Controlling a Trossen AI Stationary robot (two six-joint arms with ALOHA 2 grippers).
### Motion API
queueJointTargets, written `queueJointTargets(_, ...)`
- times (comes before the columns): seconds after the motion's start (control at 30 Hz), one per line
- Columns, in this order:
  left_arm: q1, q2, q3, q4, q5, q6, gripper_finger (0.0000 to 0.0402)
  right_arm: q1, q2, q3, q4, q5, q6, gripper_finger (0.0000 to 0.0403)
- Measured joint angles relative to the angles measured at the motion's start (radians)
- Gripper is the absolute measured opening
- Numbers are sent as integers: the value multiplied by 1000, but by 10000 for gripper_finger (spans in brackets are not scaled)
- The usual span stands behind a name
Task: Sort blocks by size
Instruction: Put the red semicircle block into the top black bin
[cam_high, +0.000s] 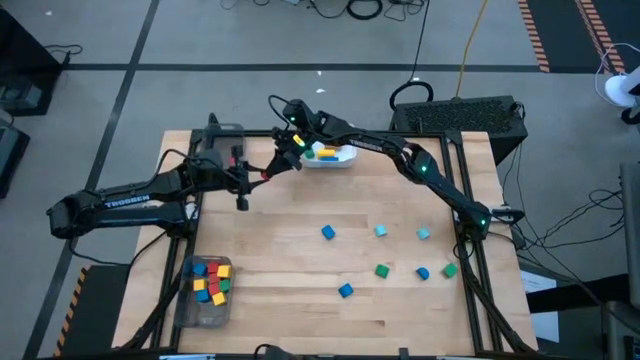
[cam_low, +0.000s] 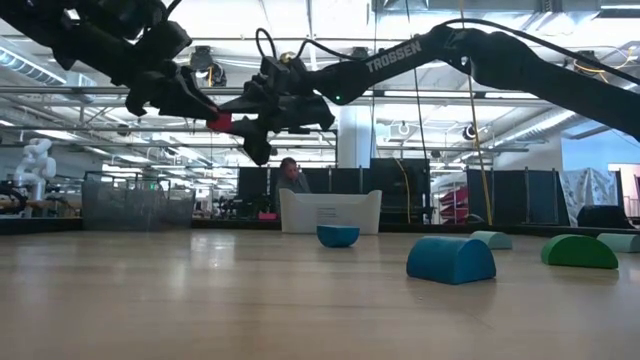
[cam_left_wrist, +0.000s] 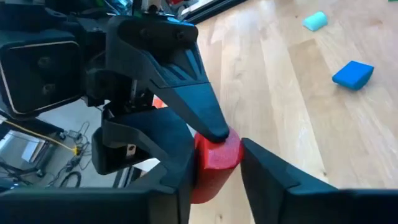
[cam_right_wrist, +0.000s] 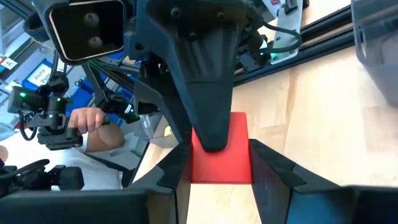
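Both grippers, left (cam_high: 262, 177) and right (cam_high: 285, 158), clamped on red block (cam_left_wrist: 214, 160) | meeting mid-air, tip to tip | neither nearer

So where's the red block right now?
The red block is in the air between the left gripper and right gripper, both closed on it, above the table's far edge just left of the white bin.
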Motion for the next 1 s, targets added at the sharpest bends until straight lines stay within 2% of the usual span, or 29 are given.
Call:
queueJointTargets(0.13,-1,0,0,0,-51,-23,101,-2,0,0,37,8,25,116)
queueJointTargets(0.33,-10,-7,0,5,-71,-29,99,-3,0,0,87,-8,65,120)
queueJointTargets(0.53,-13,-62,0,8,-141,-48,95,-17,0,0,99,-11,-2,161)
queueJointTargets(0.73,-10,-144,0,3,-324,-69,95,-50,0,0,91,-23,9,206)
queueJointTargets(0.9,-6,-149,0,-4,-554,-157,95,-65,0,0,27,61,7,226)
queueJointTargets(1.0,26,-129,0,-15,-612,-242,95,-62,0,0,-51,81,-62,227)
